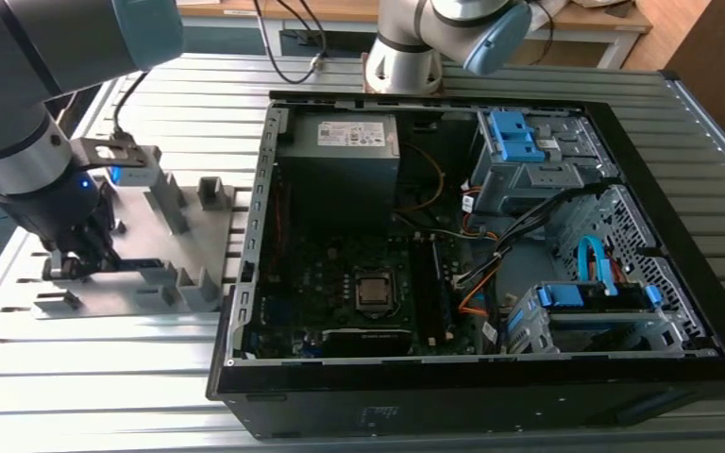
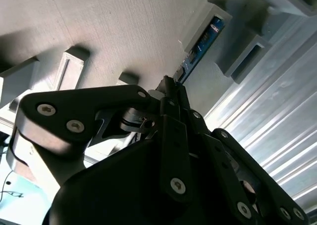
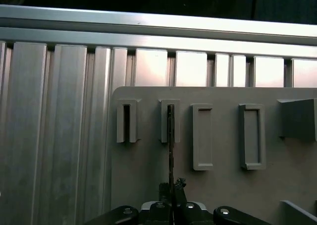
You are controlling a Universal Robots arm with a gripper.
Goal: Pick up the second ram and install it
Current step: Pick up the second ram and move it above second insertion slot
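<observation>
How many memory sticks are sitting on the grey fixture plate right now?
1. The second ram stands on edge in a slot of the fixture plate, with the gripper closed on its near end. Others could be hidden from these views.

Soft, even room light falls on the grey plate in the exterior view; the computer case beside it is dim inside. In the second wrist view, table slats next to the plate glare nearly white (washed out), the memory stick glints blue, and the end effector is black shadow.
</observation>
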